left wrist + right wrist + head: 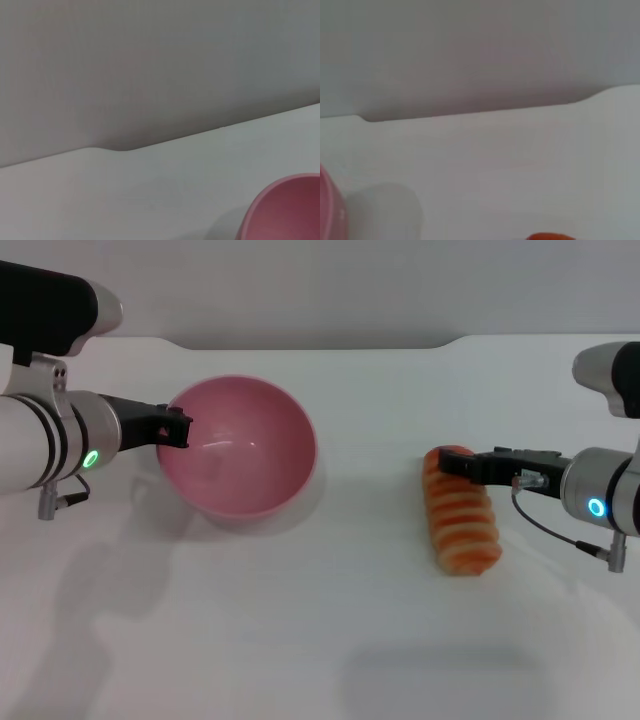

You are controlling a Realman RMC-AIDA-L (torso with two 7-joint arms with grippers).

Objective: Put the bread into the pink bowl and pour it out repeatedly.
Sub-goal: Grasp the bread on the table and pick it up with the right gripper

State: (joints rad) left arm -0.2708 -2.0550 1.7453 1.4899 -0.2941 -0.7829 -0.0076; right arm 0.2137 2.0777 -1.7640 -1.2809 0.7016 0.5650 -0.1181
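Observation:
The pink bowl (250,455) stands upright on the white table left of centre, and nothing lies inside it. My left gripper (178,428) is at its left rim, shut on the rim with one finger inside and one outside. The bread (465,525), an orange-and-cream striped loaf, lies flat on the table to the right. My right gripper (448,466) reaches in from the right and sits over the loaf's far end. The left wrist view catches part of the pink bowl (285,210). The right wrist view shows a sliver of the pink bowl (327,210) and the tip of the bread (550,236).
The white table (330,640) stretches wide in front of the bowl and the loaf. Its far edge, with a notch in it, meets a grey wall (320,290) behind.

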